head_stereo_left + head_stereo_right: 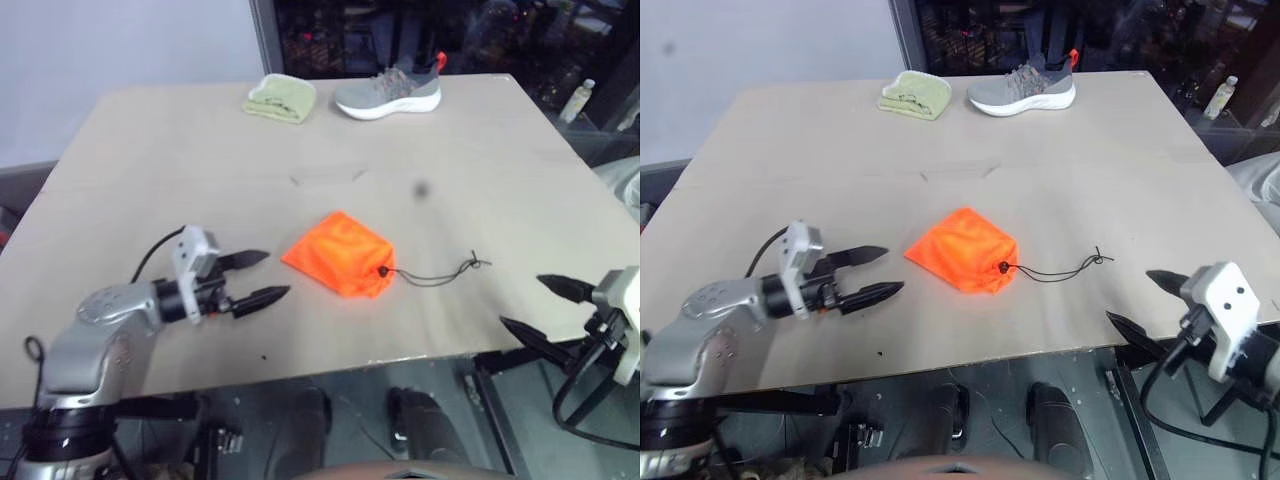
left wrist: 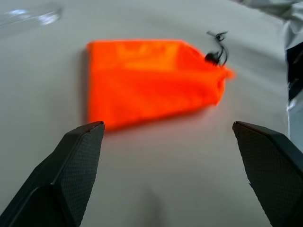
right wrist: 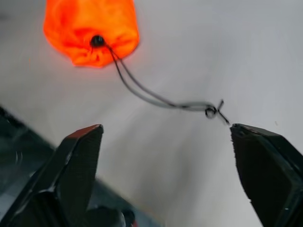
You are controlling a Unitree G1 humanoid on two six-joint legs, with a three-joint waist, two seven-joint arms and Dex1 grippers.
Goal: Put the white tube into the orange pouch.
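Left eye view: I see orange pouch flat on table, mouth cinched, black cord trailing twd R side. L gripper wide open, empty, just beside pouch. R gripper also wide open, empty, near table edge. White tube I cannot find.

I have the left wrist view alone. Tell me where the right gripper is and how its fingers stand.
Observer: The right gripper is open, at the near right edge of the table, apart from the orange pouch.
Operator: Give me the cord's full run.
Observer: The black cord trails from the pouch's cinched mouth toward the right gripper and ends in a small knot, lying loose.
Operator: List what sits at the far edge.
Observer: A grey shoe beside a folded green cloth.
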